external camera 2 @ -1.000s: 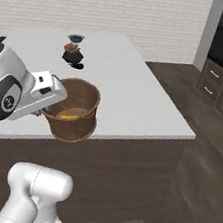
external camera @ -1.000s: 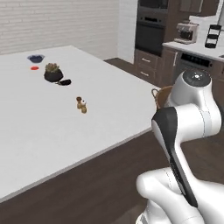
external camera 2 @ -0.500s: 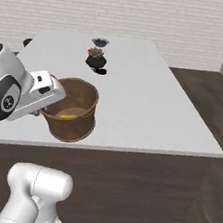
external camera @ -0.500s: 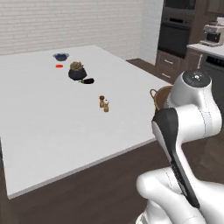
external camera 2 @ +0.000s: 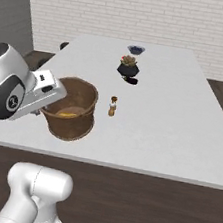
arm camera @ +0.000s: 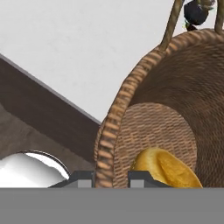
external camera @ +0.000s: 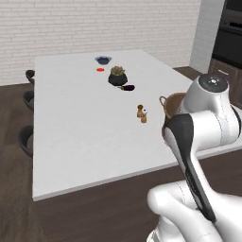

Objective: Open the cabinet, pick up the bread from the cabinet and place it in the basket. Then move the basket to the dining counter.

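Observation:
My gripper [arm camera: 110, 177] is shut on the near rim of the brown woven basket [arm camera: 175, 105], one finger inside and one outside. The golden bread [arm camera: 168, 168] lies on the basket's floor. In the right base view the basket [external camera 2: 75, 110] hangs tilted from my gripper [external camera 2: 51, 105] over the near left part of the white dining counter [external camera 2: 171, 132], with the bread [external camera 2: 68, 112] showing inside. From the left base camera, only the basket's rim [external camera: 171, 105] peeks out behind my arm, at the right edge of the dining counter [external camera: 80, 127].
Small shakers [external camera 2: 113, 106] stand just past the basket. Farther back on the counter are a black potted plant [external camera 2: 127, 66], a dark eggplant-like item [external camera: 127, 87], a red disc [external camera: 99, 69] and a dark bowl [external camera 2: 136, 49]. Dark stools [external camera: 26, 137] line the counter's left side.
Both base views have swung as the base moved: the ovens slid out of the right base view and the dining counter now lies squarely ahead and closer. The basket stays in my grip.

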